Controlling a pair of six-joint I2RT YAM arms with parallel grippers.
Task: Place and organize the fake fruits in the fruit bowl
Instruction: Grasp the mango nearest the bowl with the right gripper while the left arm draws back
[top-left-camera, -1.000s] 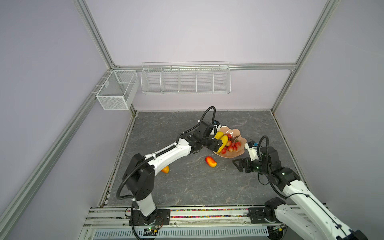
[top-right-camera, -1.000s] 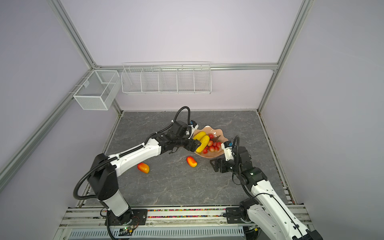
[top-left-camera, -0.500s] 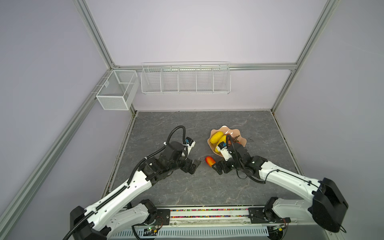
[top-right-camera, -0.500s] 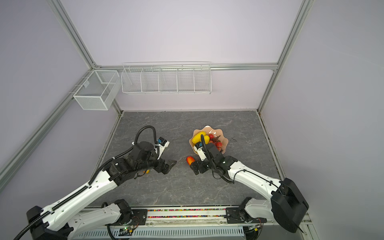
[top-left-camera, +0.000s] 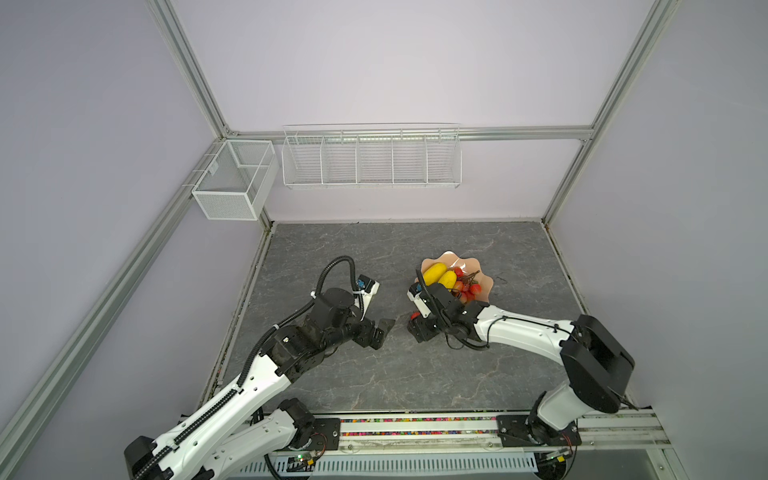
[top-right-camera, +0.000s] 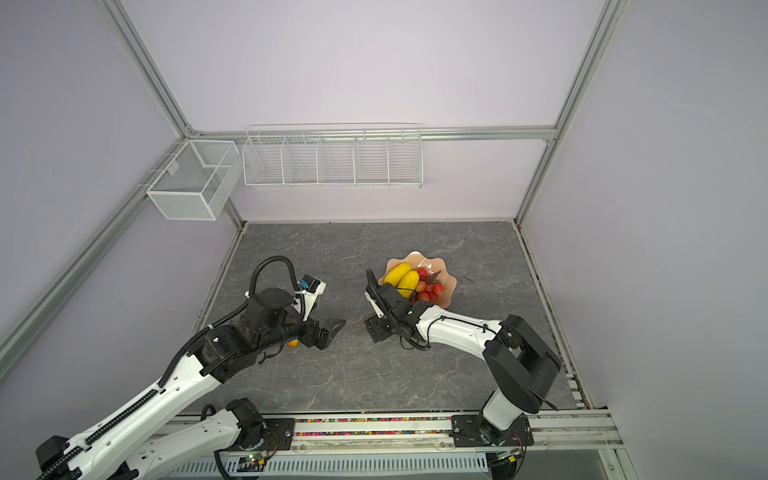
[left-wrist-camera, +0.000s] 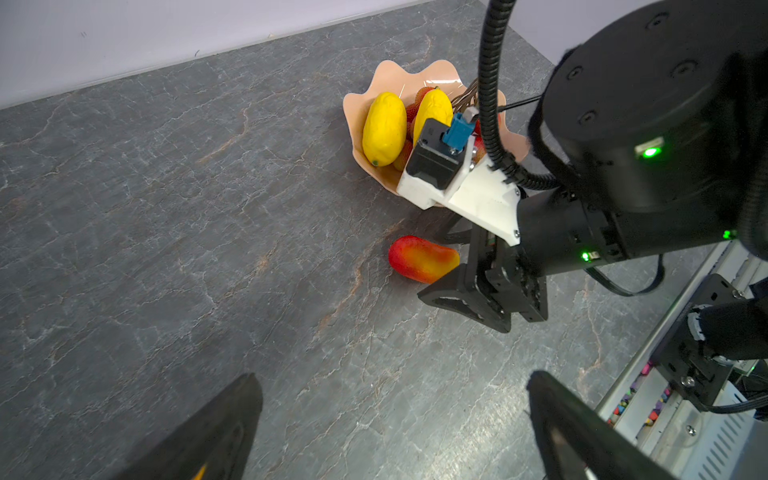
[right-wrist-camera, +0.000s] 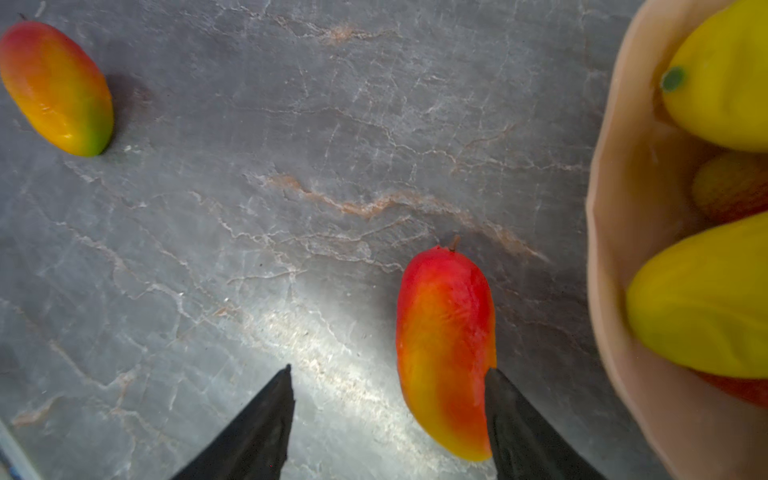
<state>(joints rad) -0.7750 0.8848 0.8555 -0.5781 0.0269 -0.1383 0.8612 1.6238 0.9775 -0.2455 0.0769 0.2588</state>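
Note:
The peach fruit bowl (top-left-camera: 487, 286) (top-right-camera: 451, 286) (left-wrist-camera: 358, 124) (right-wrist-camera: 623, 216) holds two yellow fruits (top-left-camera: 434, 272) (top-left-camera: 447, 279) (left-wrist-camera: 384, 129) and the red grape bunch (top-left-camera: 468, 289) (top-right-camera: 430, 289). One red-orange mango (right-wrist-camera: 446, 345) (left-wrist-camera: 422, 257) lies on the table just in front of the bowl. My right gripper (right-wrist-camera: 388, 370) (top-left-camera: 422, 330) is open around it, one finger against its side and a gap at the other. A second mango (right-wrist-camera: 56, 87) (top-right-camera: 293, 343) lies further left, mostly hidden under my left arm. My left gripper (left-wrist-camera: 392, 378) (top-left-camera: 380, 331) is wide open and empty.
White wire baskets hang on the back wall (top-left-camera: 370, 160) and at the left corner (top-left-camera: 232, 183). The arms' base rail (top-left-camera: 415, 428) runs along the front edge. The two grippers face each other a short way apart over the grey marble tabletop (top-left-camera: 374, 249).
My left arm has drawn back from the bowl to the left, leaving the yellow fruit in it. My right arm has reached to the mango by the bowl, its jaws narrowing around it.

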